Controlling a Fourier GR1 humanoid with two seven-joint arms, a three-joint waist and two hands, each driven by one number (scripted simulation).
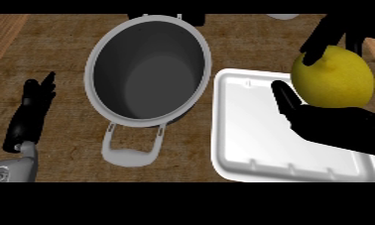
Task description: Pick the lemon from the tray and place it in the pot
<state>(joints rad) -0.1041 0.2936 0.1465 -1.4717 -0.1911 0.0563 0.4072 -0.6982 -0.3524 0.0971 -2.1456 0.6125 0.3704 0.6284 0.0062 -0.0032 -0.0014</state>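
A: Right hand [333,125] curled round the lemon [333,78] — thumb under, fingers over the top; held above the tray's [242,135] far edge, pot [147,68] off to the hand's left.

B: Probably light, firm, waxy — slippery; best cupped round the middle, not pinched at the tips.

A: Left hand [33,112] resting, fingers straight, well clear.

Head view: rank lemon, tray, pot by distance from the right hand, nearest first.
1. lemon: held in the right hand, fingers curled round it, at the view's right.
2. tray: white, just below and left of that hand.
3. pot: farthest, left of the tray, centre.
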